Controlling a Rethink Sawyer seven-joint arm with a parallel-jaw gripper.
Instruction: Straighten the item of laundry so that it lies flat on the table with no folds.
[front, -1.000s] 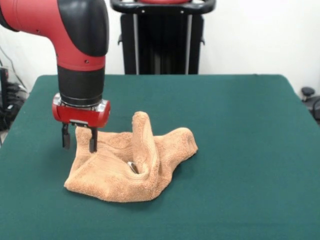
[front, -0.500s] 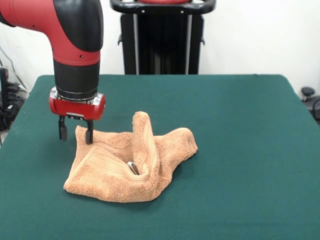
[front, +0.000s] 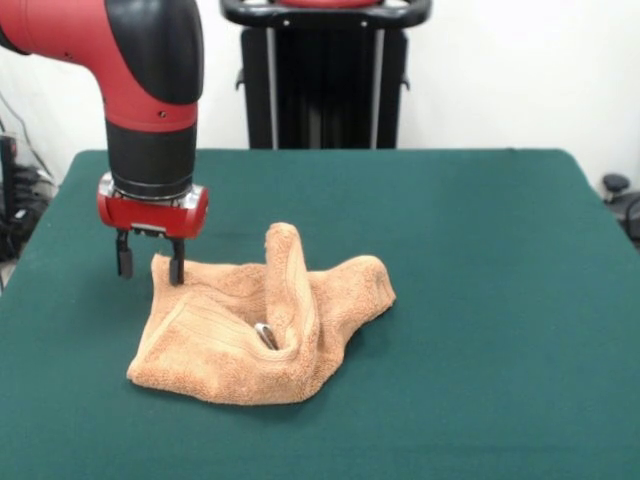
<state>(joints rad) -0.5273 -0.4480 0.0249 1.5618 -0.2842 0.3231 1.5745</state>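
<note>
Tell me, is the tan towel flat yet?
No. The tan terry-cloth towel is crumpled, a ridge standing up mid-cloth; the open pincer straddles its far corner.

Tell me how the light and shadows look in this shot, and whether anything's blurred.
Front view: soft, even light, no glare on the green table; the crumpled tan towel throws only a faint shadow along its near edge and right side; towel folds and the end effector look sharp, with no motion blur; the white wall behind is bright but not washed out.

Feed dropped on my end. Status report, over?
Gripper open, poised at towel far corner. Towel crumpled, ridge standing up mid-cloth, not flat. Green table otherwise unobstructed.
</note>
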